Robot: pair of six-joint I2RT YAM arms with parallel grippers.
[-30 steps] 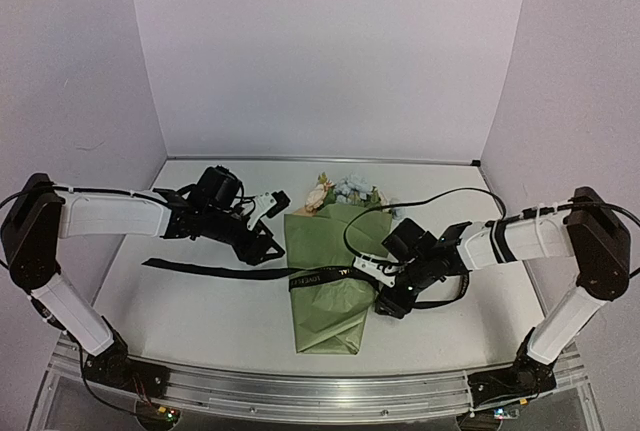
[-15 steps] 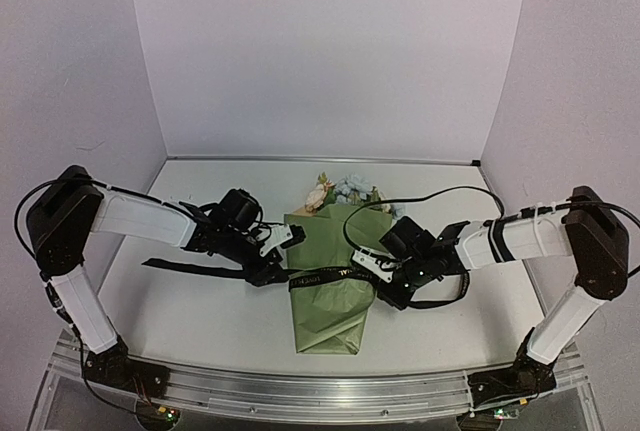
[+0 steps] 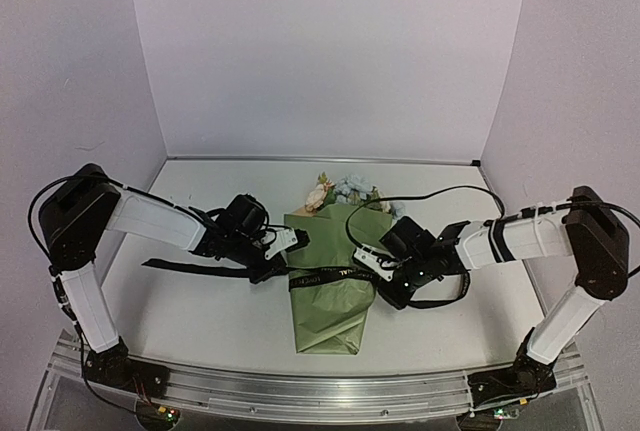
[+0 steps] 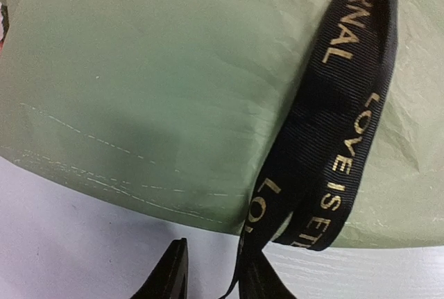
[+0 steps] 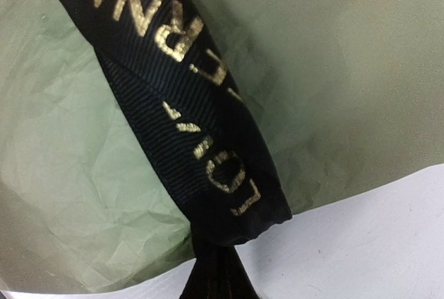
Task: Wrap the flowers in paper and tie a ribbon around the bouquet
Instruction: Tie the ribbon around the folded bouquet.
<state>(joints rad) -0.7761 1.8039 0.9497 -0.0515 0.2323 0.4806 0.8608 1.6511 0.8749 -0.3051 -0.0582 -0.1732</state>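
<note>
The wrapping part looks done: the flowers (image 3: 345,191) lie inside the green paper (image 3: 330,316), which is folded to a cone in the middle of the desk (image 3: 200,321). The blooms come out at the far, wide end and the narrow end points to the robot. The step in hand is the tying. The black ribbon (image 3: 320,276) with gold letters crosses over the middle of the cone, and one long tail lies flat on the desk to the left.

The right hand (image 3: 372,271) is pressed together on the ribbon at the right edge of the paper. In the right wrist view the band bunches into a narrow fold where it is pinched. The left hand (image 3: 283,259) stands at the left edge of the cone with the ribbon between its fingers. Whether it grips it, I cannot tell.

Next, I think, both ends must be pulled tight and crossed for a knot, without crushing the thin paper.

I count one bouquet, one sheet of paper, one ribbon and two hands. The single blooms are too small to count.
</note>
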